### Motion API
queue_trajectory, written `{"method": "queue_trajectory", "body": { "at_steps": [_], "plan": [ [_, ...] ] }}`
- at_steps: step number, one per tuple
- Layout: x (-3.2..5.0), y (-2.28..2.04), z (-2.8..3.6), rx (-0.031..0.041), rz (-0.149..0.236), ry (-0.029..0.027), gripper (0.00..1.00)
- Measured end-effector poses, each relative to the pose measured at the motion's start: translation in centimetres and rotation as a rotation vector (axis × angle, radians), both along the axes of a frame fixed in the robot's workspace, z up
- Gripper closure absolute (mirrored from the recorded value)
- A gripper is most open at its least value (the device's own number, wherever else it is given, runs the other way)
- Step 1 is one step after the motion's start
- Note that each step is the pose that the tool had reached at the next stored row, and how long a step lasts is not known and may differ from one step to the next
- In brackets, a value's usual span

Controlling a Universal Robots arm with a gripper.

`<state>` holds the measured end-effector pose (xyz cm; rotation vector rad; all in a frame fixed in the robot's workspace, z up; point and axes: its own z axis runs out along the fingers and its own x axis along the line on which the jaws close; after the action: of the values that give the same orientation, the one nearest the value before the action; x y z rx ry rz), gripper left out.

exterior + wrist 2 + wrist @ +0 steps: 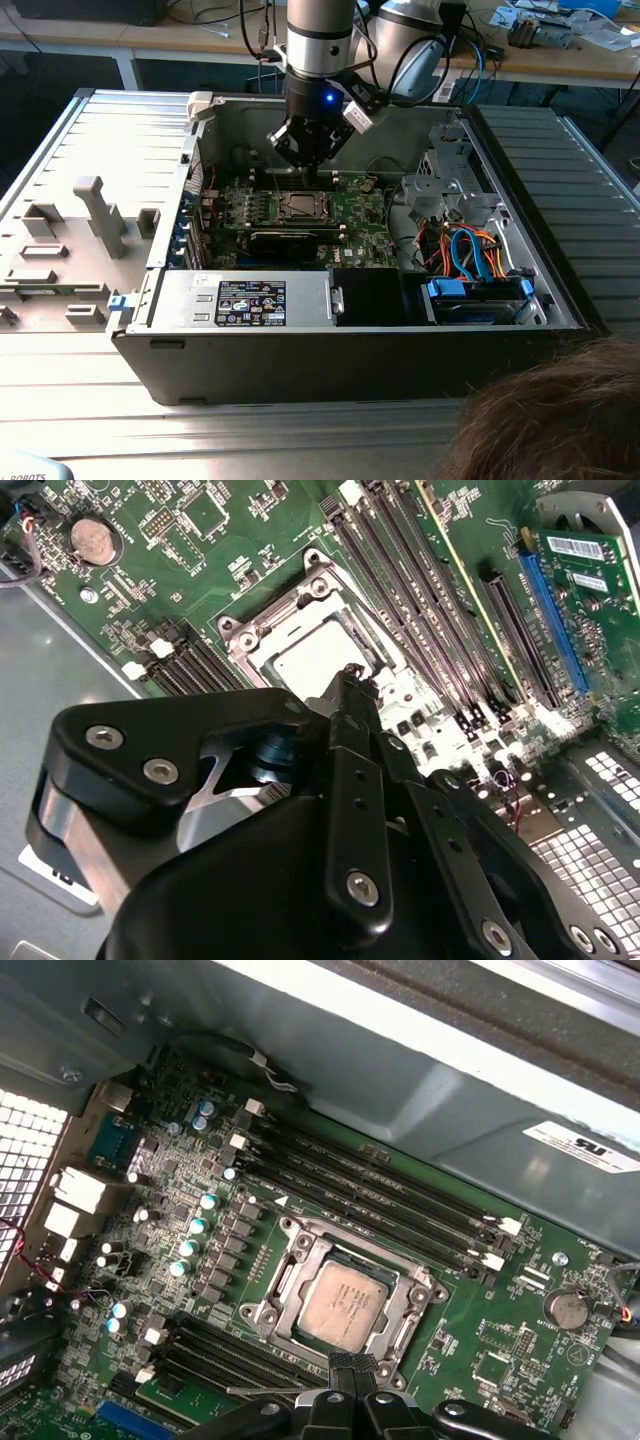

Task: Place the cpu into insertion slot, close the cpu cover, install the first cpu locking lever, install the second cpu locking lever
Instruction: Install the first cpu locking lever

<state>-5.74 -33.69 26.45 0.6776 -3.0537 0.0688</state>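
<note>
The cpu [345,1305] lies flat in the slot [262,1312] on the board [480,1360], its pale metal top facing up. The cover [283,1280] looks to be down over it, the frame ringing the chip and the top showing through its window. I can't tell whether it is latched.

I judge the chip light, stiff and fragile. I would only take it by its side edges, never by the underside. The cover is thin sheet metal, stiff but easy to bend, so it is best pressed at its free edge. A thin metal rod [270,1390] lies along the near side of the slot, probably a locking lever. It would be springy wire, slippery under smooth pads, and would need a push near its end.

In the exterior view the hand [308,165] hangs inside the case [400,330], above the board. In both wrist views its fingertips [352,1368] are pressed together with nothing visible between them. They hover above the slot and the cover. They don't touch it.
</note>
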Motion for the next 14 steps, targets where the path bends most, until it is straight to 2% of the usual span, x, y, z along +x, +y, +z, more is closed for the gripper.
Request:
{"method": "queue_trajectory", "body": {
  "at_steps": [14],
  "plan": [
    [0.00,0.00,0.00,0.0000,0.041,0.0000,0.89]
  ]
}}
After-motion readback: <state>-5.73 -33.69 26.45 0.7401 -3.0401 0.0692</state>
